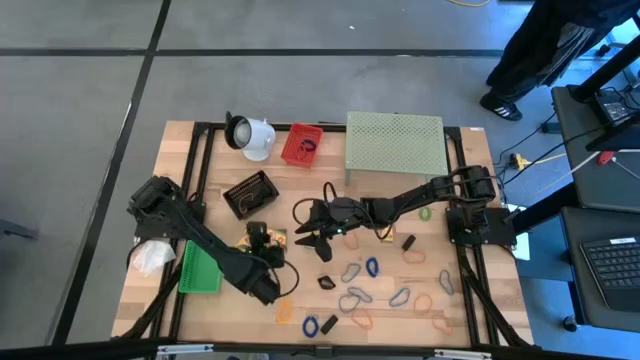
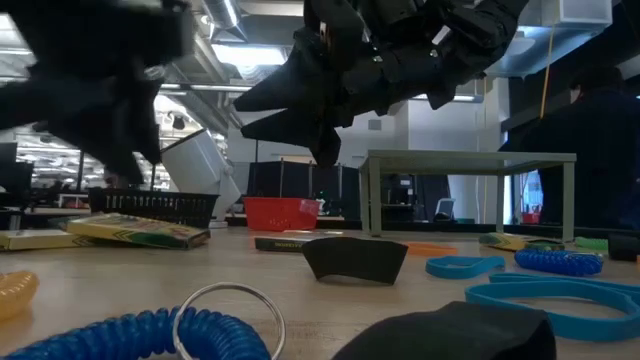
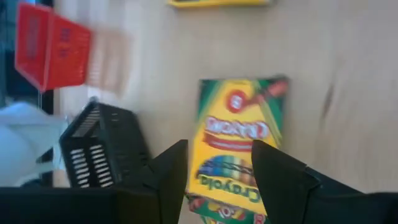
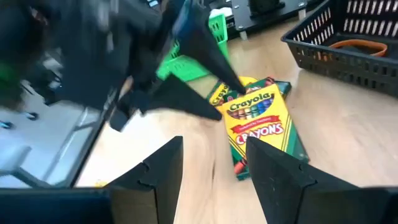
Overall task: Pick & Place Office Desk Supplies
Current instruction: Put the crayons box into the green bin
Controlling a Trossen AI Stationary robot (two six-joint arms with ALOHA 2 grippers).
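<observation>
- Where the table (image 1: pixel 230 330) lies nearest, at 5 o'clock from centre: loose oval clips (image 1: pixel 372 267) and rubber-band loops (image 1: pixel 360 320), scattered and untouched.
- Green basket (image 1: pixel 200 268), at 8 o'clock, beside the left arm.
- Crayon box (image 3: pixel 239 143), lying tilted, one end on another crayon box, just at 9 o'clock of centre, free of both arms.
- Left gripper (image 3: pixel 219 148): directly above the box, fingers spread, lined up over it, nothing pinched.
- Right gripper (image 4: pixel 214 142): at 3 o'clock of the box, near it, fingers spread and empty, pointing at the same box.
- Black basket (image 1: pixel 250 193), at 11 o'clock of the box; red basket (image 1: pixel 301 145) farther, at the 12 o'clock edge.
- Hazard, judged: both grippers crowd one box; the arms may knock together if each goes on.
- Hazard, judged: the box leans on another crayon box, so fingers closing off-centre could skate it across the wood or turn it rather than lift it.
- Hazard, judged: a low descent may jam fingertips into the table.
</observation>
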